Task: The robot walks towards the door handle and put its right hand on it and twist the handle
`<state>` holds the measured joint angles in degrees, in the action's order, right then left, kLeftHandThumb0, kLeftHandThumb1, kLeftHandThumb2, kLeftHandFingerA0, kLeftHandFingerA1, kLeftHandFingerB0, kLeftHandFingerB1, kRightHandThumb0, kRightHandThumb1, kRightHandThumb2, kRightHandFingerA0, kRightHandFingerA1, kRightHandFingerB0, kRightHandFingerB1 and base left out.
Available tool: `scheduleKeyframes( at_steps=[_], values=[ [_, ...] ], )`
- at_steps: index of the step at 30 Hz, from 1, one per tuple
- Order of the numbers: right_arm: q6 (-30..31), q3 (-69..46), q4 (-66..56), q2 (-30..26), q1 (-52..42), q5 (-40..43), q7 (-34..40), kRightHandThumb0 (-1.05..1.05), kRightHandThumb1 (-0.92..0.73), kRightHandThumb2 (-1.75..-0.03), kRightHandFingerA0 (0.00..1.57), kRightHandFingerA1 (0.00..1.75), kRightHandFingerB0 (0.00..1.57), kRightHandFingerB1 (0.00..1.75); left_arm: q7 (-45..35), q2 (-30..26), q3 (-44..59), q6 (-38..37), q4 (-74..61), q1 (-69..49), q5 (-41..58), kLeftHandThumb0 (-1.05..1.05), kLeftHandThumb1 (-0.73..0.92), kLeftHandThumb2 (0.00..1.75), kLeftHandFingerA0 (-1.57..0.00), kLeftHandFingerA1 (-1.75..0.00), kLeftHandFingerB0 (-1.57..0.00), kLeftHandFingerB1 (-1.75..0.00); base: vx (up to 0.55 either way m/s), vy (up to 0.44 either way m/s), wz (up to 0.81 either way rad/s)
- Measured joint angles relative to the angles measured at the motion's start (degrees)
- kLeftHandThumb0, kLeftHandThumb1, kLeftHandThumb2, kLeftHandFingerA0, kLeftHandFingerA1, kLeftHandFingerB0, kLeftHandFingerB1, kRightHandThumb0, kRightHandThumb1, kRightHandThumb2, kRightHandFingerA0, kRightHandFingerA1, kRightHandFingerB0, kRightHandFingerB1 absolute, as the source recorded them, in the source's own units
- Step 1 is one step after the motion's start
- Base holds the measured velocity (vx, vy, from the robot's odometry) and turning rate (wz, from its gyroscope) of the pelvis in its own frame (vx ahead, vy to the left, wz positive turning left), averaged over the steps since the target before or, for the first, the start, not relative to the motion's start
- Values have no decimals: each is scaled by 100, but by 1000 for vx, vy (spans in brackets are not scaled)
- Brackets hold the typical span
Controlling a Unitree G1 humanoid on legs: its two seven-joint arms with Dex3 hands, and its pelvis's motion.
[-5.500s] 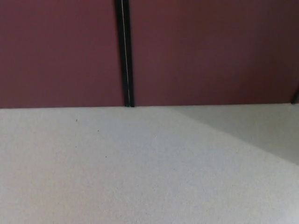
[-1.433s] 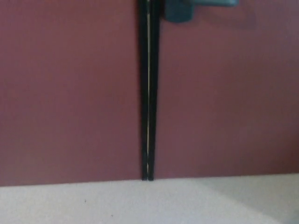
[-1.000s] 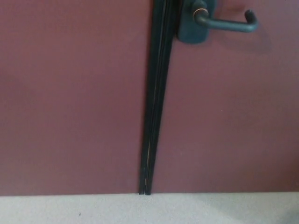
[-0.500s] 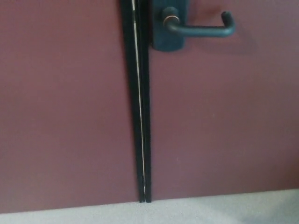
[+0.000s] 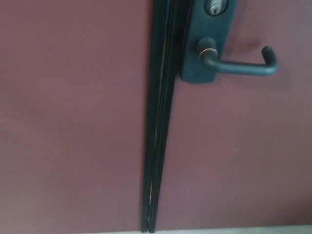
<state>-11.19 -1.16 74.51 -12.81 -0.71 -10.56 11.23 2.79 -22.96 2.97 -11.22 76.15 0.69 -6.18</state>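
Observation:
A dark lever door handle point(image 5: 239, 66) sticks out to the right from a dark backplate point(image 5: 207, 44) at the upper right of the head view. A keyhole cylinder point(image 5: 215, 6) sits at the top of that plate. The handle lies level, its tip bent back toward the door. It is mounted on the right dark-red door leaf point(image 5: 243, 156). Neither of my hands shows in the picture.
A black vertical seam point(image 5: 157, 126) splits the right leaf from the left dark-red door leaf point(image 5: 73, 122). A thin strip of pale floor point(image 5: 234, 230) shows along the bottom edge.
The whole picture has shifted: the camera has come closer and tilted up. The handle now sits lower and larger in view, the keyhole has appeared, and nearly all the floor has dropped out.

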Motion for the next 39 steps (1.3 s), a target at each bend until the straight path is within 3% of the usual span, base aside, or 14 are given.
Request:
scheduleKeyframes(
  at_steps=[20, 39],
  values=[
    [0, 54, -6, -3, 81, -11, -66, -24, -65, -59, 68, 44, 53, 39, 21, -24, -18, -1, 13, 66, -29, -28, 65, 59, -59, -46, -41, -38, 214, 74, 3],
    [-38, 47, 39, -35, 115, -5, -100, -24, -65, -59, 69, 45, 54, 39, 17, 12, 4, 1, -1, 77, -36, -28, 66, 60, -60, -47, -41, -38, 15, -9, -2]
  ],
)
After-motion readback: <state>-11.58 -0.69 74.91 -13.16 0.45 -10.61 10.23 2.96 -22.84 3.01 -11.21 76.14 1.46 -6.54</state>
